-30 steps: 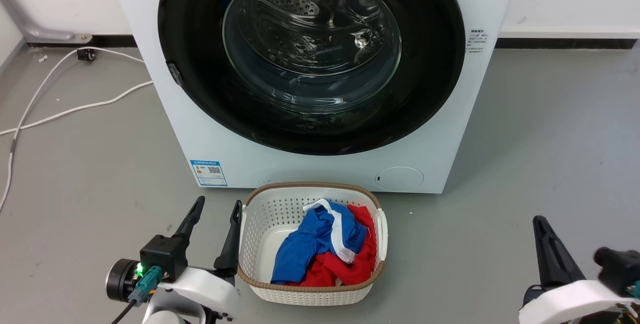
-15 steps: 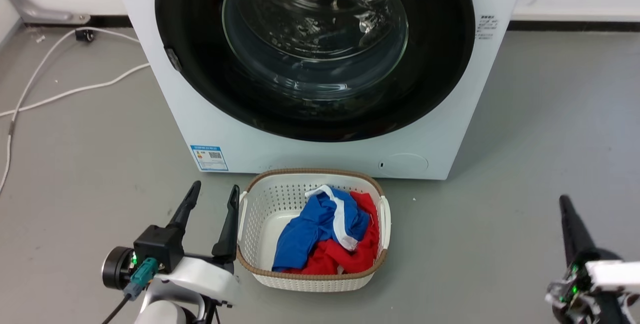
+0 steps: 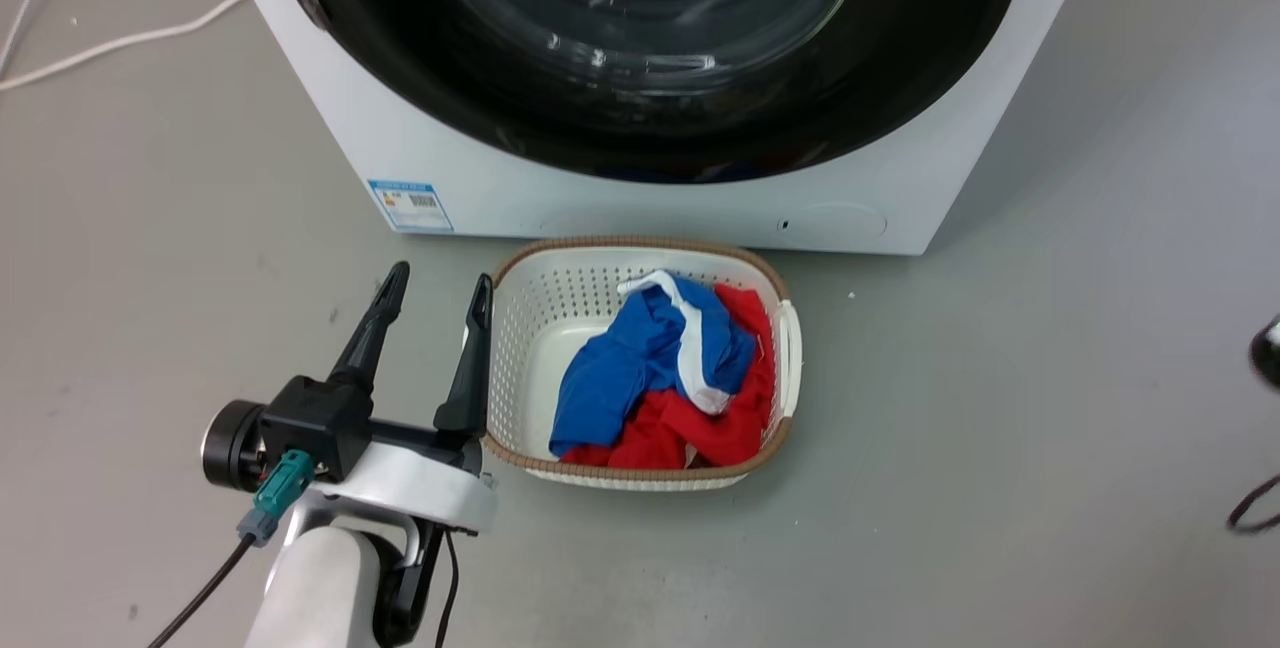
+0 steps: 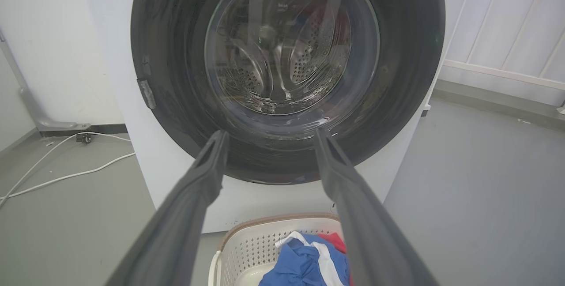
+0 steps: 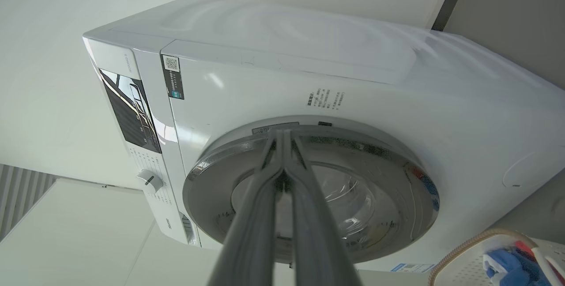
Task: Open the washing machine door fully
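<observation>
The washing machine (image 3: 480,198) stands in front of me with the washing machine door (image 3: 900,78) slightly ajar. In the left wrist view the door (image 4: 176,78) is a black ring around clear glass, with the steel drum visible behind it. My left gripper (image 3: 440,280) hangs open and empty just left of the basket, well short of the machine, its fingers pointing at the door's lower part (image 4: 269,133). In the rolled right wrist view my right gripper (image 5: 280,131) is shut on nothing, aimed at the door's rim (image 5: 388,167) near the small text label.
A white laundry basket (image 3: 560,278) with blue and red clothes (image 3: 620,368) sits on the floor right against the machine's front, below the door. White cables (image 3: 120,33) lie on the grey floor at the far left. A white railing (image 4: 507,69) stands right of the machine.
The head view has tilted down, so machine and basket sit higher in it. My right gripper has left the lower right of the head view. The left gripper holds the same open pose.
</observation>
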Robot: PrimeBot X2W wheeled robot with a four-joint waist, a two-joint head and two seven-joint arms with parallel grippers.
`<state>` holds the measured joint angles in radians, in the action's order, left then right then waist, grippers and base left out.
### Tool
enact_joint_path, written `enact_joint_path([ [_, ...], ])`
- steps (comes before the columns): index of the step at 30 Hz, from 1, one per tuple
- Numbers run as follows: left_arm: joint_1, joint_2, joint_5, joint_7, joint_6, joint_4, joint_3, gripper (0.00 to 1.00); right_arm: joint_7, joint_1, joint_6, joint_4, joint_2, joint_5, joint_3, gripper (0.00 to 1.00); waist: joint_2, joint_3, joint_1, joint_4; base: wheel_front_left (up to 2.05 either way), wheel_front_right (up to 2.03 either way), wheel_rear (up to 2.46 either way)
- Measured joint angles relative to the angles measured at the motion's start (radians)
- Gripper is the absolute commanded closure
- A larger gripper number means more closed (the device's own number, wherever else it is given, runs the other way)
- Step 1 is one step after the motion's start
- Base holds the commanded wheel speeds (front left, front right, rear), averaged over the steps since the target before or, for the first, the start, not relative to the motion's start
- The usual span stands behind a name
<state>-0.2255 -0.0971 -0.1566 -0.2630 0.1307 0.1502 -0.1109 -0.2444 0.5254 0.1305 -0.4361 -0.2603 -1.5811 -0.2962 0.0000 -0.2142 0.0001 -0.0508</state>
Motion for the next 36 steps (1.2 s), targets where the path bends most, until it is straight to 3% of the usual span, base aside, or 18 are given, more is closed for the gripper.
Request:
enact_joint_path([
  [8, -0.048, 0.002, -0.004, 0.0, 0.0, -0.045, -0.016, 0.0, -0.148, 0.318, 0.0, -0.191, -0.163, 0.036, 0.082, 1.0, 0.0, -0.094, 0.0, -0.036, 0.0, 0.0, 0.0],
  [14, -0.068, 0.005, -0.005, 0.0, 0.0, -0.073, -0.028, 0.0, -0.289, 0.556, 0.0, -0.34, -0.227, 0.146, 0.207, 1.0, 0.0, -0.149, 0.0001, -0.063, 0.0, 0.0, 0.0],
  [24, -0.108, 0.012, 0.002, 0.0, 0.0, -0.103, -0.037, 0.0, -0.395, 0.869, 0.0, -0.491, -0.182, 0.315, 0.324, 1.0, 0.0, -0.24, 0.0001, -0.09, 0.0, 0.0, 0.0],
  [36, -0.133, 0.027, 0.001, 0.0, 0.0, -0.112, -0.048, 0.0, -0.4, 1.011, 0.0, -0.605, -0.145, 0.436, 0.352, 1.0, 0.0, -0.303, 0.0001, -0.114, 0.0, 0.0, 0.0],
])
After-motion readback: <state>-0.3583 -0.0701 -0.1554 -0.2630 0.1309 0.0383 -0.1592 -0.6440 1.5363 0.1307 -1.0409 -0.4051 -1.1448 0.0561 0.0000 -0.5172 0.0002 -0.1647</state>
